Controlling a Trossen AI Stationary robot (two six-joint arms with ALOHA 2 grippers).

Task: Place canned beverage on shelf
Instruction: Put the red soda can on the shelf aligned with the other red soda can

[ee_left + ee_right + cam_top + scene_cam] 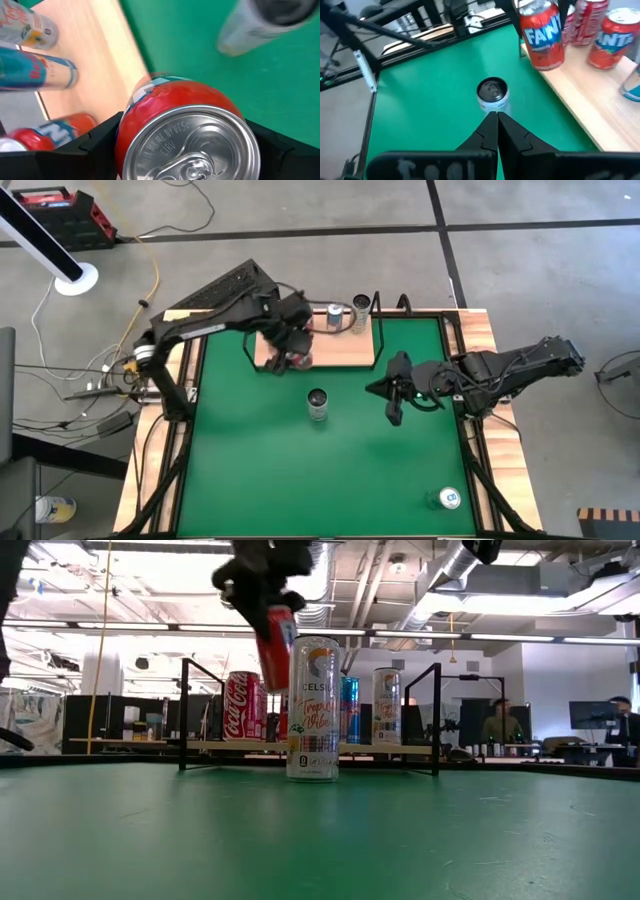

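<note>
The left gripper (pixel 295 352) is hanging over the front edge of the shelf (pixel 345 352), its fingers (pixel 95 142) spread wide around a red Fanta can (pixel 185 130) and clamping it from both sides. In the low view the can is riding tilted and well clear of the board, so I would say the carrying step is nearly over and the setting-down is in hand. Other cans are already standing on the wood, among them a Coca-Cola can (pixel 243 705). Next the arm is going to need to right the can, lower it onto bare wood clear of its neighbours, then let go. The right gripper (pixel 392 402) is waiting over the green tabletop (pixel 260 470) with fingers pressed together, empty, pointing at a Celsius can (pixel 317 404) standing just in front of the shelf.
</note>
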